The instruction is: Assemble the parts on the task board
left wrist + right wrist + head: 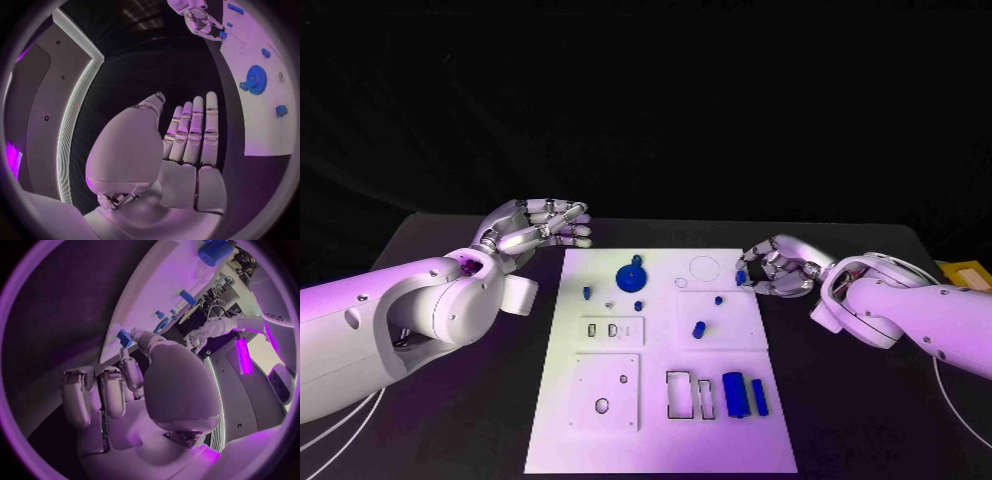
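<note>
The white task board (661, 440) lies in the middle of the black table. On it stand a blue gear (632, 276) (255, 79), several small blue pieces such as a peg (700, 329), and two long blue blocks (734, 393). My right hand (779, 268) (134, 390) hovers at the board's far right edge and pinches a small blue part (741, 278) (124, 337) (222, 34) between thumb and a finger. My left hand (538, 228) (187, 145) hangs off the board's far left corner, holding nothing, its fingers extended side by side.
Open rectangular slots (679, 393) sit beside the long blocks, and a round outline (705, 268) is near the right hand. A yellow object (966, 272) lies at the table's right edge. Bare black table flanks the board on both sides.
</note>
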